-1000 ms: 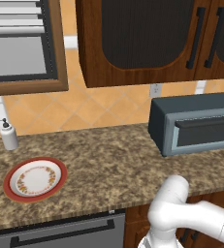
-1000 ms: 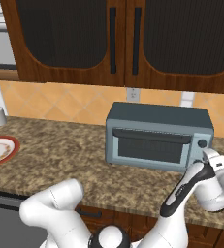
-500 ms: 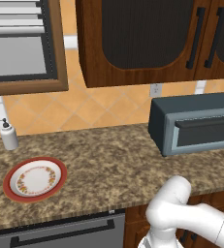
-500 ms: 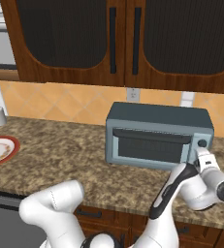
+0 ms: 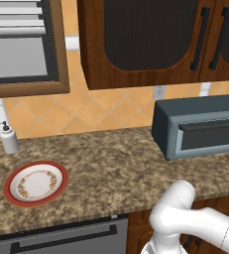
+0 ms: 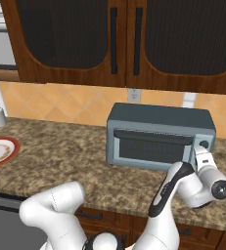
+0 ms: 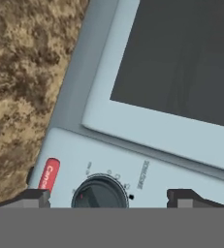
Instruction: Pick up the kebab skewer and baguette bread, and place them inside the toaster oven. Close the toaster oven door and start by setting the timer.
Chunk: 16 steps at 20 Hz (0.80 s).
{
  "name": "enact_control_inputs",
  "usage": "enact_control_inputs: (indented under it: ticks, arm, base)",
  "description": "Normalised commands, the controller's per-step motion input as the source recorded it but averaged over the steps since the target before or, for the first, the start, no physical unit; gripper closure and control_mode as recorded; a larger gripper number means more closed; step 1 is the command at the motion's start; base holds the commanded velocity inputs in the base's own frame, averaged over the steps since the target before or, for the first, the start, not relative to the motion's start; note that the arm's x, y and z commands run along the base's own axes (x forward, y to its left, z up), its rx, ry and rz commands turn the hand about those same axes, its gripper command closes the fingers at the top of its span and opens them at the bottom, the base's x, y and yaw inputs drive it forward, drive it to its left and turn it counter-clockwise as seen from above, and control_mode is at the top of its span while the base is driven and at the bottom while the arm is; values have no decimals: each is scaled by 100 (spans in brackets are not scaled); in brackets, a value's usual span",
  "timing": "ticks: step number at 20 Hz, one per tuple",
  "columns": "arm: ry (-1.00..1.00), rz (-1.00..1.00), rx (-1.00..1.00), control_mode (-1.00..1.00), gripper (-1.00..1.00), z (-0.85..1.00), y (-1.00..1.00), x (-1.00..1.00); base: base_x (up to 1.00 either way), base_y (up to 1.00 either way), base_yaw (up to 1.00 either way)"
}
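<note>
Brown speckled stone makes the tabletop [image 5: 111, 163] of this kitchen, under dark wooden cabinets [image 6: 119, 39] and an orange tiled wall. On it stands the toaster oven [image 6: 158, 136], blue-grey, near the right end. The toaster oven door [image 6: 151, 146] looks closed, its dark bar handle [image 6: 152, 136] lies flat along the top of the front. I cannot see the skewer or the bread; the window is too dark to tell what is inside. Far to the left a plate [image 5: 35, 182] with a red rim lies bare, and a small white dispenser [image 5: 8, 138] stands behind it.

So I judge the step in hand is the timer. The gripper [image 7: 108, 196] is just in front of the control panel at the right side of the oven, with its two fingertips [image 7: 33, 197] spread wide, one on each side of the round dark timer knob [image 7: 100, 193]. Nothing is held between them.

To do it well, the gripper should go straight forward until the knob is deep between the fingers, and stay centred on it. Then it should close evenly and turn around the knob's own axis. The red Cancel button [image 7: 48, 174] is just beside the knob, so one finger must not press it.
</note>
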Motion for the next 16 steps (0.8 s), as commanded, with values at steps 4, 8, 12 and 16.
enact_control_inputs:
  ticks: [4,8,12,16]
  arm:
    - [-3,0,0,-100,-100,0,-36,1]
    - [-8,0,0,-100,-100,-5,-11,2]
    - [-12,0,0,-100,-100,-9,0,3]
    - [-12,0,0,-100,-100,-7,0,0]
  base:
    - [0,0,0]
    - [0,0,0]
    - [0,0,0]
    - [0,0,0]
